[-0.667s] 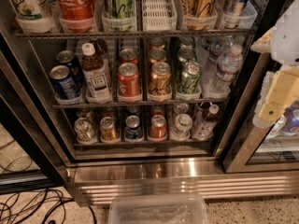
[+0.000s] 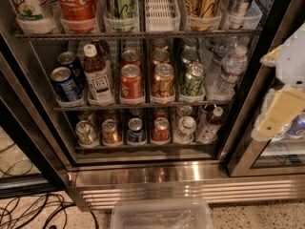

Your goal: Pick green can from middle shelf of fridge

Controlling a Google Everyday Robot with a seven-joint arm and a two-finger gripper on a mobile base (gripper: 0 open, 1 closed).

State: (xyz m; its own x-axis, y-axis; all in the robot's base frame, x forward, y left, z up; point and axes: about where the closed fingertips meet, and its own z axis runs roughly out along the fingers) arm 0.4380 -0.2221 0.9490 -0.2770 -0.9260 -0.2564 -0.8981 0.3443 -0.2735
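The green can [image 2: 193, 80] stands at the front of the middle shelf [image 2: 143, 105] of the open fridge [image 2: 143, 175], upright in a clear tray. A copper-orange can [image 2: 163, 81] is to its left and a water bottle [image 2: 229, 71] to its right. A second similar can [image 2: 189, 57] stands behind it. My gripper [image 2: 262, 95] is at the right edge of the view, outside the fridge in front of the door frame, well right of the green can. Its cream fingers [image 2: 281, 111] stand apart and hold nothing.
On the middle shelf, further left, stand a red can [image 2: 131, 81], a tea bottle [image 2: 97, 78] and blue cans [image 2: 64, 82]. The top shelf holds a taller green can [image 2: 120, 1] and a Coca-Cola can [image 2: 76, 1]. The bottom shelf has several cans. A clear bin [image 2: 162, 214] and cables [image 2: 33, 211] lie on the floor.
My gripper has dropped slightly at the right edge of the view. The cans and shelves have not moved.
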